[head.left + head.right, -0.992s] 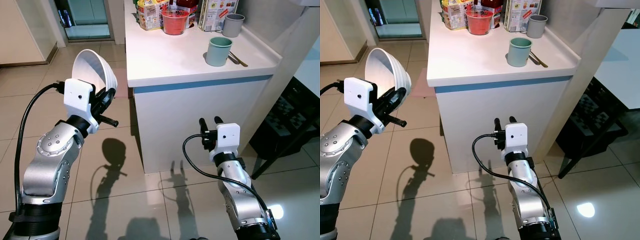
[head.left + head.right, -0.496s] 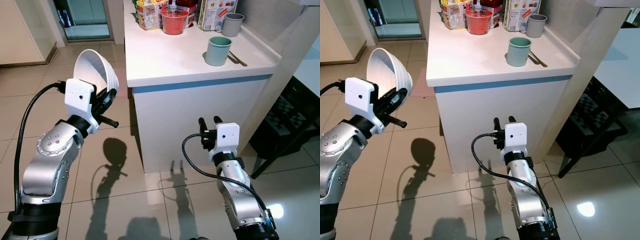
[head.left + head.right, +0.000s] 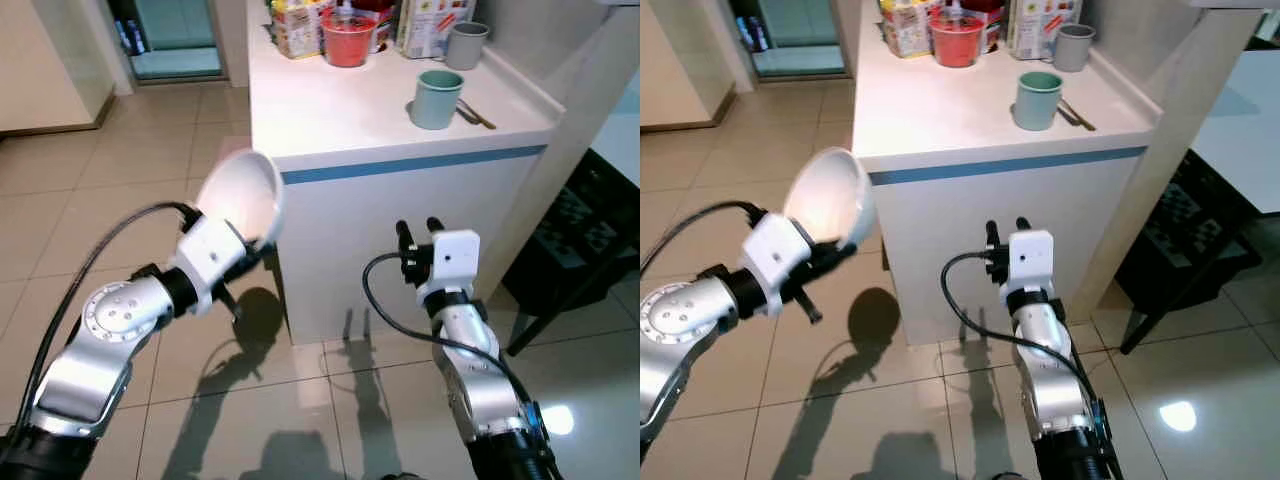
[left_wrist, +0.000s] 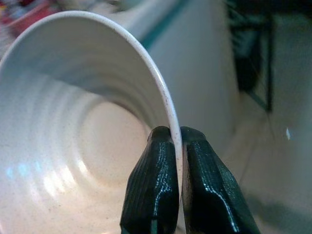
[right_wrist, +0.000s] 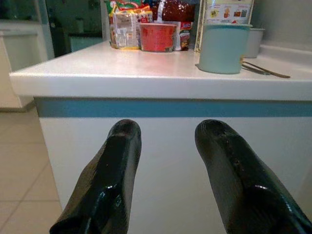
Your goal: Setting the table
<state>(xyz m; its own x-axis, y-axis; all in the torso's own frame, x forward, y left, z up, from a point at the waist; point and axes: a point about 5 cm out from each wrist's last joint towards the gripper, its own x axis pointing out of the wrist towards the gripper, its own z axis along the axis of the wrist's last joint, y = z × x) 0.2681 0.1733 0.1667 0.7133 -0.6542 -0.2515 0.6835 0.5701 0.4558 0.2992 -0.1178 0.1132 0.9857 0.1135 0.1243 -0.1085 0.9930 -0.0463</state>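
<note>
At left of centre, the white bowl (image 3: 238, 195), pinched by its rim in the left end effector (image 4: 175, 141), had been swung in beside the bench (image 3: 330, 130) edge, suggesting a handover was near. At lower right, the right end effector (image 3: 420, 232) was held open, empty.

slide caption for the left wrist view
Left tool pinching the thin rim of a white ribbed ceramic bowl beside the white counter.
</note>
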